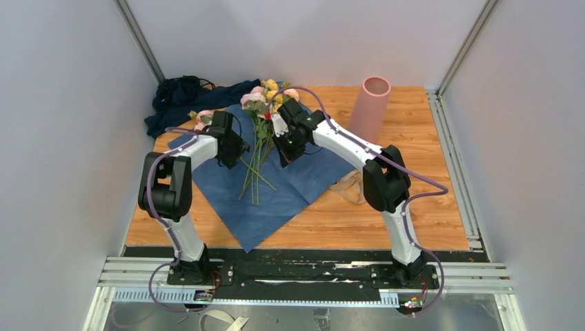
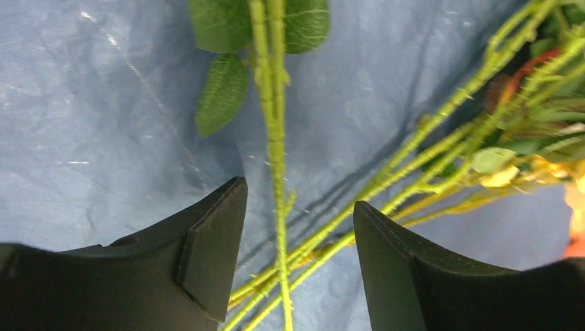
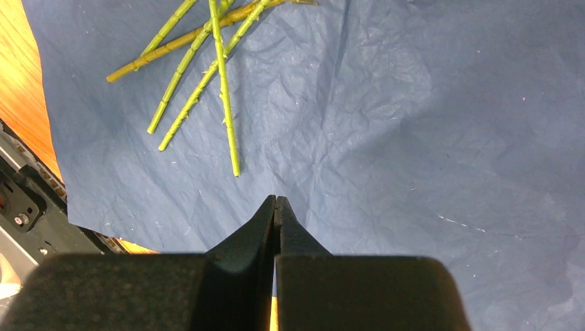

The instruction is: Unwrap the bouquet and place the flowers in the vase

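The bouquet lies unwrapped: its blue paper [image 1: 296,181] is spread flat on the table, and the flowers [image 1: 265,98] lie on it with their green stems [image 1: 254,172] fanned toward me. My left gripper [image 1: 241,154] hangs low over the stems, open. In the left wrist view one thorny stem [image 2: 275,138] runs up between its fingers [image 2: 214,241], touching neither, and more stems cross beneath. My right gripper [image 1: 285,153] hovers just right of the stems, shut on nothing [image 3: 276,200], over bare paper [image 3: 428,138]. The pink vase [image 1: 370,107] stands upright at the back right.
A dark navy cloth heap [image 1: 185,96] lies at the back left. One pink bloom [image 1: 202,118] sits apart behind the left arm. Tan raffia ribbon [image 1: 349,186] lies on the wood right of the paper. Grey walls close in both sides.
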You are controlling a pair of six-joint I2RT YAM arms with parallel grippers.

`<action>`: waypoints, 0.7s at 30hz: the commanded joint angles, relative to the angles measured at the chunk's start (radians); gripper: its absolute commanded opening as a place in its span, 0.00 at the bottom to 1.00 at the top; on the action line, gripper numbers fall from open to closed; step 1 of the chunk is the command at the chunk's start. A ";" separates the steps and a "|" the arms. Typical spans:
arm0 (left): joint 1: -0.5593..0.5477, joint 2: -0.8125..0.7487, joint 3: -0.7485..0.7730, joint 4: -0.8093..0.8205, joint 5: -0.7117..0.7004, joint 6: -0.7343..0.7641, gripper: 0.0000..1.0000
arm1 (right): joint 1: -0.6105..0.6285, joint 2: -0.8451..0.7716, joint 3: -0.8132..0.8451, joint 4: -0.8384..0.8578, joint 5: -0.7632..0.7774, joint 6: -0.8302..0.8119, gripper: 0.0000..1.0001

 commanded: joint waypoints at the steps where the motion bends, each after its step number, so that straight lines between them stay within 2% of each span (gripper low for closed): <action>1: -0.003 0.029 0.021 -0.073 -0.103 -0.034 0.65 | -0.022 -0.026 -0.013 -0.046 -0.031 -0.024 0.00; 3: -0.003 0.044 0.029 -0.097 -0.111 -0.029 0.65 | -0.032 -0.027 -0.014 -0.045 -0.036 -0.026 0.00; 5: -0.003 0.057 0.029 -0.087 -0.100 -0.025 0.47 | -0.042 -0.028 -0.019 -0.045 -0.041 -0.025 0.00; 7: -0.004 0.072 0.034 -0.079 -0.085 -0.025 0.21 | -0.051 -0.031 -0.028 -0.045 -0.049 -0.026 0.00; 9: -0.006 0.077 0.051 -0.080 -0.077 -0.016 0.10 | -0.057 -0.037 -0.040 -0.045 -0.047 -0.031 0.00; 12: -0.024 0.045 0.098 -0.087 -0.096 0.051 0.00 | -0.058 -0.041 -0.047 -0.045 -0.040 -0.037 0.00; 17: -0.046 -0.055 0.200 -0.105 -0.101 0.188 0.00 | -0.058 -0.040 -0.017 -0.046 -0.035 -0.037 0.00; 21: -0.047 -0.133 0.261 -0.050 0.013 0.344 0.00 | -0.059 -0.052 0.049 -0.039 -0.044 -0.021 0.00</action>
